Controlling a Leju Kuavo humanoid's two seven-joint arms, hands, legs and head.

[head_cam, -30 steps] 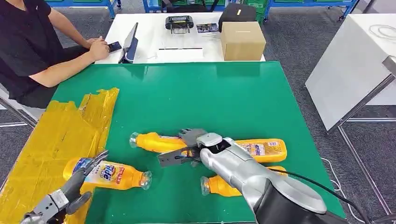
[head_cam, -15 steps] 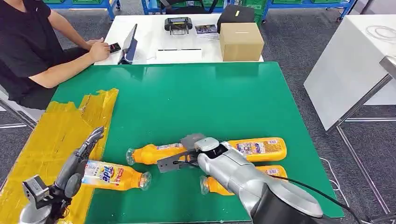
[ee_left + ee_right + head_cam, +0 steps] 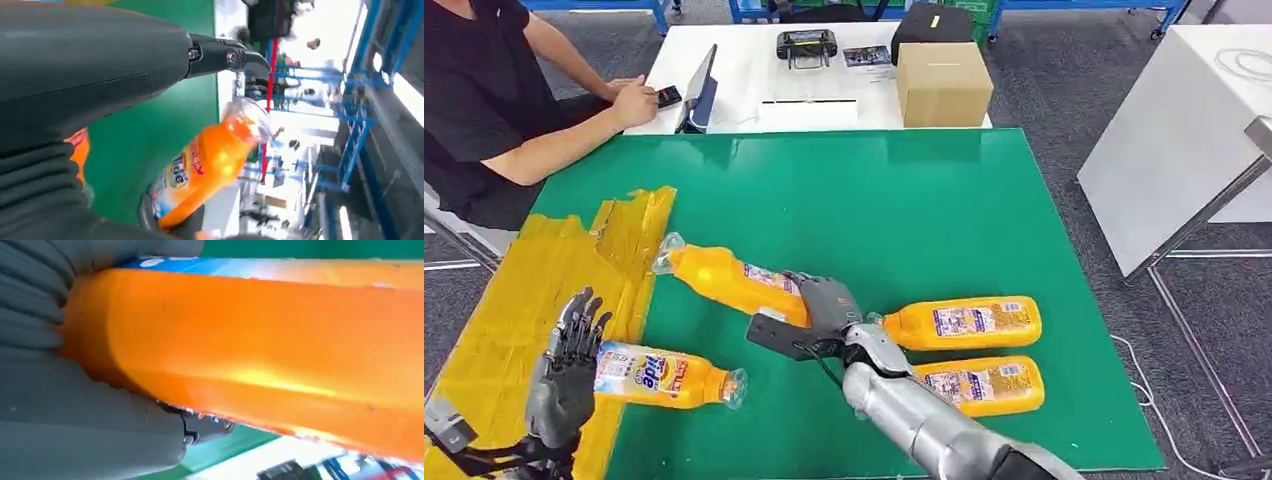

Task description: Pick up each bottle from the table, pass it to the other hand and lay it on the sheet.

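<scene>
Lifted bottle [image 3: 724, 278] now in right hand [image 3: 824, 310]; left hand [image 3: 564, 375] open.

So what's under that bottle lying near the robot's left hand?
The bottle lies partly on the yellow sheet, its cap end out over the green table. What's directly beneath its body is covered by the bottle itself.

Four orange bottles [image 3: 724, 278], one yellow sheet [image 3: 544, 290], one cardboard box [image 3: 942, 84], one person [image 3: 484, 110]
</scene>
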